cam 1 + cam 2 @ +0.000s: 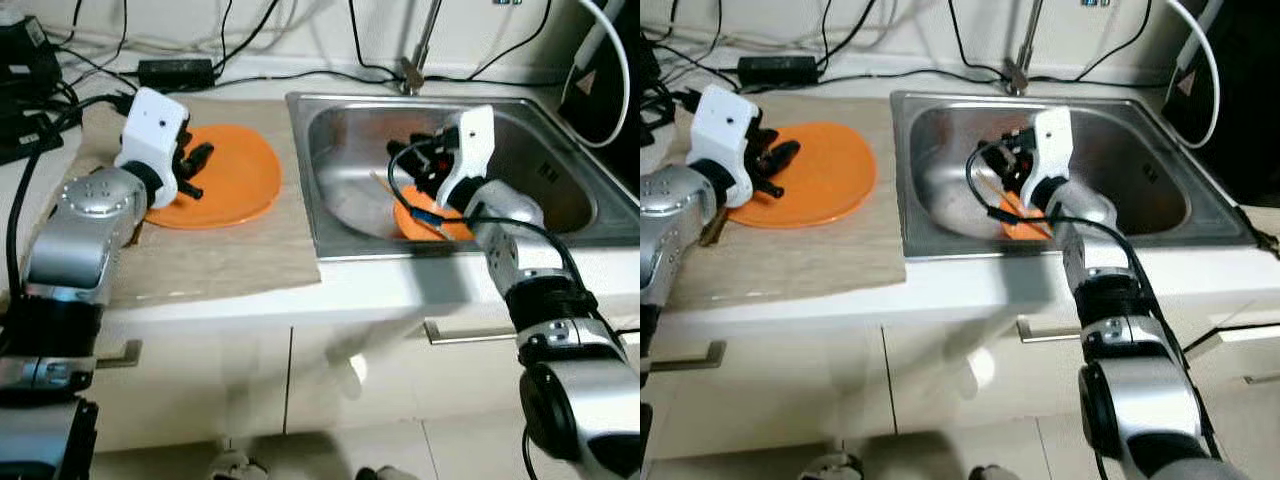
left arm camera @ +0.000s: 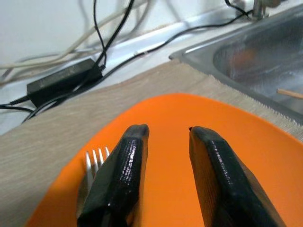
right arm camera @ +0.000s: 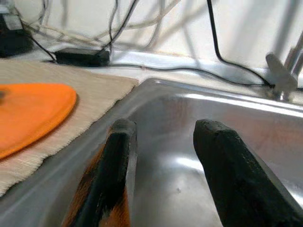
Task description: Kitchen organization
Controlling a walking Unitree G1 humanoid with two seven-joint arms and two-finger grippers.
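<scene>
Hovering low over the orange plate (image 1: pixel 215 175), the left gripper (image 2: pixel 165 156) was seen with its jaws parted by a narrow gap and nothing held between them. A silver fork (image 2: pixel 94 163) was seen lying on the plate just beside one black finger (image 2: pixel 120 175), its tines partly hidden by that finger. The plate was set on a beige mat (image 1: pixel 220 255) spread over the white worktop (image 1: pixel 250 300), just beside the sink.

The right gripper (image 3: pixel 163 142) was held above the steel sink (image 1: pixel 330 130), its jaws likewise parted and empty. An orange dish (image 1: pixel 425 225) was seen beneath it at the near side of the basin, and a thin wooden stick (image 1: pixel 385 186), possibly a chopstick, was seen slanting across the dish; whether the fingers touched either could not be told.

A tap (image 1: pixel 415 70) was mounted behind the sink. Black cables and a black power adapter (image 1: pixel 178 70) were laid along the wall behind the mat.
</scene>
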